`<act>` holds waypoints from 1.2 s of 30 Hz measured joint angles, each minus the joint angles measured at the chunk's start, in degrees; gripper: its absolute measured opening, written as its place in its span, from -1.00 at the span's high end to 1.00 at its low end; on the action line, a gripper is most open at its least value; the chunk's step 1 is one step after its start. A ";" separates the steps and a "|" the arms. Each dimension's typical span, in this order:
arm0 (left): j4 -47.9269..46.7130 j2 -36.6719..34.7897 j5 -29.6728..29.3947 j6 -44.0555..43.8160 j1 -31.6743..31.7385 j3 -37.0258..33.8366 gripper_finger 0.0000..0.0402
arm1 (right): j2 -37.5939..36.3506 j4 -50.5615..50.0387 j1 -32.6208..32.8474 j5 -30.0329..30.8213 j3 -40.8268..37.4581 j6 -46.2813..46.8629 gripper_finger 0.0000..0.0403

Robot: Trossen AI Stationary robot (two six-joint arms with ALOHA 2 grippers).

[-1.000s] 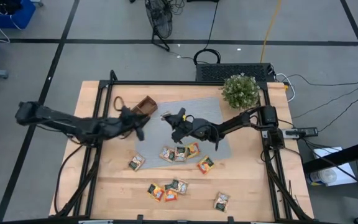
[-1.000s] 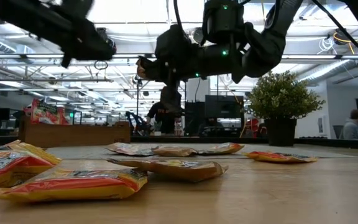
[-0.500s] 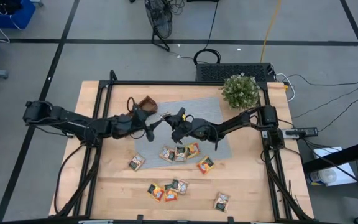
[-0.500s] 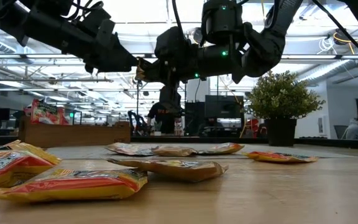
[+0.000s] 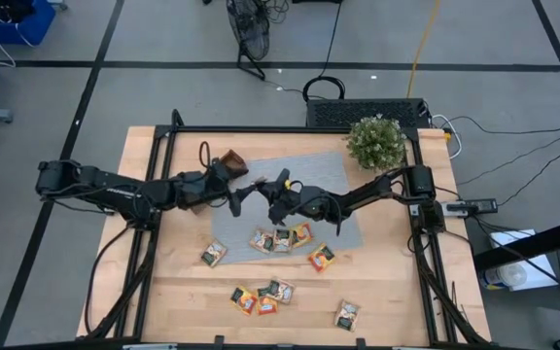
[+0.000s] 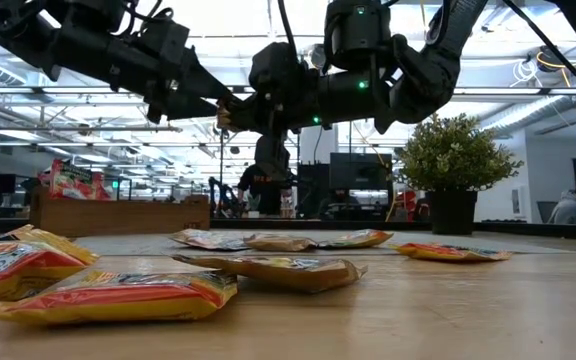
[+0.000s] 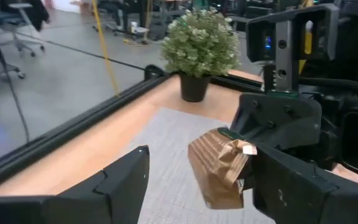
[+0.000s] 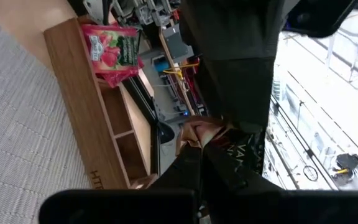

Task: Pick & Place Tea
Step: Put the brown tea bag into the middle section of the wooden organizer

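Note:
My right gripper is shut on a small brown crinkled sachet, held in the air over the grey mat. My left gripper reaches in from the table's left and stands open. In the left wrist view its two fingers stand on either side of that sachet, and no touch shows. Several red, orange and yellow tea sachets lie flat on the mat's near edge and on the wood in front of it. A red sachet sits in the wooden tray. My right gripper pinches the brown sachet by one end between its two fingers. The fingers come in about level from the table's right. The sachet sticks out beyond their tips, crumpled and clear of the mat.
A potted plant stands at the far right corner. The wooden tray sits at the mat's far left corner, just behind my left gripper. Loose sachets lie toward the near edge. A black frame borders the tabletop.
My left gripper has swung toward the table's right and slightly toward the far edge, rolling as it went. It has come up to the brown sachet in my right gripper, which has kept still.

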 joint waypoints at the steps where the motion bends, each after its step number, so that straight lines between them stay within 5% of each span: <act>1: 0.00 0.00 0.42 -0.15 0.14 0.00 -0.35 | 0.00 -0.02 0.00 -0.55 0.00 -0.01 1.00; 12: 1.20 0.04 4.42 -3.11 1.59 0.39 -0.08 | 0.00 -0.04 0.00 -0.66 -0.02 0.02 1.00; 20: -0.35 0.04 14.30 -9.29 6.06 0.44 0.54 | 0.00 -0.37 0.00 -0.17 -0.07 0.02 1.00; 25: -0.63 0.04 14.01 -6.68 6.17 0.44 0.93 | 0.00 -0.37 0.02 -0.22 -0.07 0.04 1.00; 36: 3.75 0.07 11.34 -2.06 6.73 1.68 0.98 | -0.35 -0.85 0.07 0.51 0.11 4.44 1.00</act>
